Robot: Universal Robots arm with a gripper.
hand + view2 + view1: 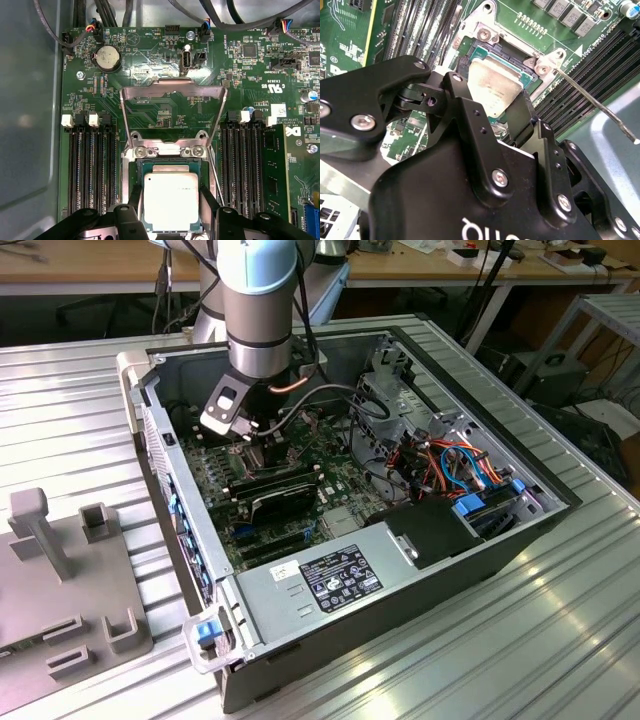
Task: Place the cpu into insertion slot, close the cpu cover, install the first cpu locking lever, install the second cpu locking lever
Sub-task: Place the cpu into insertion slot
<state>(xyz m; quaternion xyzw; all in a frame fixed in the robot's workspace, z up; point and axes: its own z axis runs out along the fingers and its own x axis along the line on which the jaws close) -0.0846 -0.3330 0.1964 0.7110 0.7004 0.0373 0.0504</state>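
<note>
In both wrist views the cpu (170, 197) (492, 82), a square chip with a dull silver top, lies in or just over the insertion slot (170, 161) (495, 47). My gripper (171, 190) (495, 82) straddles it, with one black finger (136, 197) against each of two opposite edges, so it looks shut on the chip. The cpu cover (150, 90) stands flipped up behind the socket. A thin metal locking lever (592, 102) sticks out free beside the socket. In the exterior view the gripper (262, 435) is low inside the open computer case, and the arm hides the chip.
Banks of long black memory slots (92, 170) (245, 165) flank the socket. A coin battery (107, 58) and cables sit beyond the cover. In the case (560, 510) are a black card (280, 495), a power supply (330, 580) and drive wiring (460, 465). A grey fixture (70, 580) stands on the table.
</note>
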